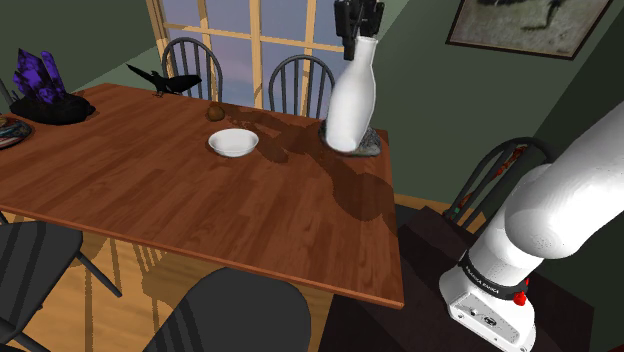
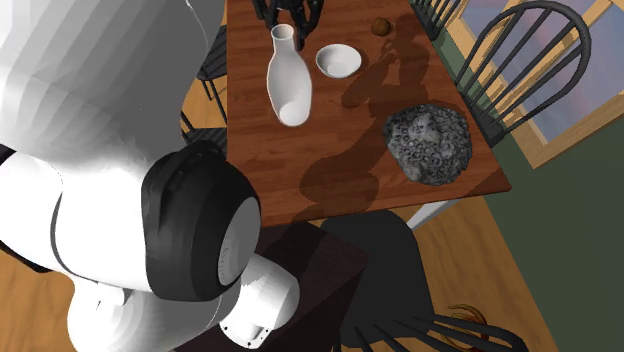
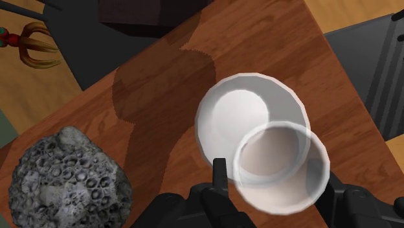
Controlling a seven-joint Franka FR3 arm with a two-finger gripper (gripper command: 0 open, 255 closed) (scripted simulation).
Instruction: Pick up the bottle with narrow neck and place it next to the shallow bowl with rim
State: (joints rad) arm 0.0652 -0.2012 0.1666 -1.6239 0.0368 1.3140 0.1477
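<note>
- Holding a white bottle (image 1: 352, 105) by its narrow neck in the black gripper (image 1: 358, 42) — closed just to the width of the neck, with one finger pressed on each side of the mouth in the wrist view.
- Hanging a little tilted, with the neck leaning toward the shoulder view's right and the base lower; apparently clear of the wood, judging by the shadow apart from the base.
- Placed above the table (image 1: 150, 200) nearer the long edge opposite the window, not far from the corner shared with the stand-side edge.
- Resting right at the corner of the window-side and stand-side edges: a grey pitted rock (image 1: 371, 144), partly hidden behind the bottle's base in the shoulder view.
- Standing upright farther along the window-side edge, toward the middle of the table: a shallow white bowl (image 1: 233, 143) with a rim — apart from the bottle, not touching it.
- Lying between the bowl and the window-side edge: a small brown ball (image 1: 214, 113).
- Sitting at the far end of the table, well apart from the bowl: a black bird figure (image 1: 165, 80) near the window-side edge, and purple crystals (image 1: 40, 75) in a black dish (image 1: 60, 108) near the far corner.
- Drawn up around the table: dark spindle-back chairs (image 1: 300, 85), two of them on the window side.
- Rising from the dark stand (image 1: 430, 260) beside the stand-side edge: the white arm (image 1: 545, 220).
</note>
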